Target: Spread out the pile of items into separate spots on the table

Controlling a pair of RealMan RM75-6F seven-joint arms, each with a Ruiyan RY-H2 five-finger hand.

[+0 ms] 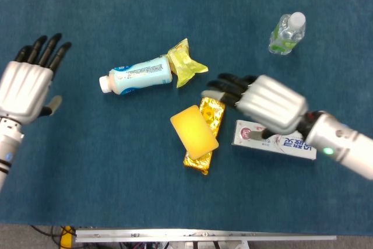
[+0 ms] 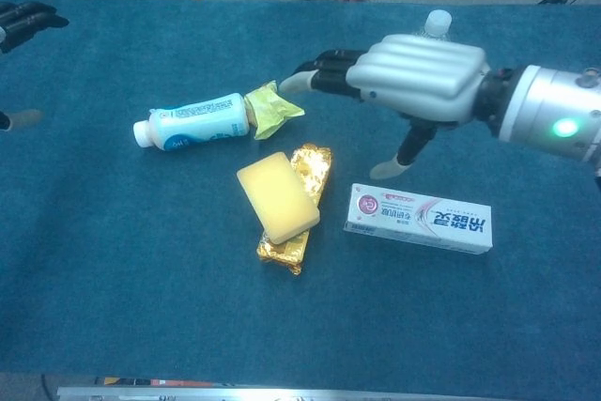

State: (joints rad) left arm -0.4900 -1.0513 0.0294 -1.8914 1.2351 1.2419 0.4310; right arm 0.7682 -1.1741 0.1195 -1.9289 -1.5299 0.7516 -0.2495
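The right hand (image 1: 269, 104) hovered over the middle of the table (image 1: 175, 4), fingers spread and grasping nothing, its fingertips above the gold packet (image 1: 208, 122) and its palm over the toothpaste box (image 1: 280, 140). A yellow sponge (image 1: 194, 131) lay on top of that packet. Toward the far side, the white bottle (image 1: 139, 74) touched a yellow-green wrapper (image 1: 185, 62). A water bottle (image 1: 287, 33) stood near the far right corner. The left hand (image 1: 26, 83) hung open by the left edge.

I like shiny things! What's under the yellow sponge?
The yellow rectangular sponge lies on a shiny gold foil packet. Both packet ends stick out; its middle is covered.
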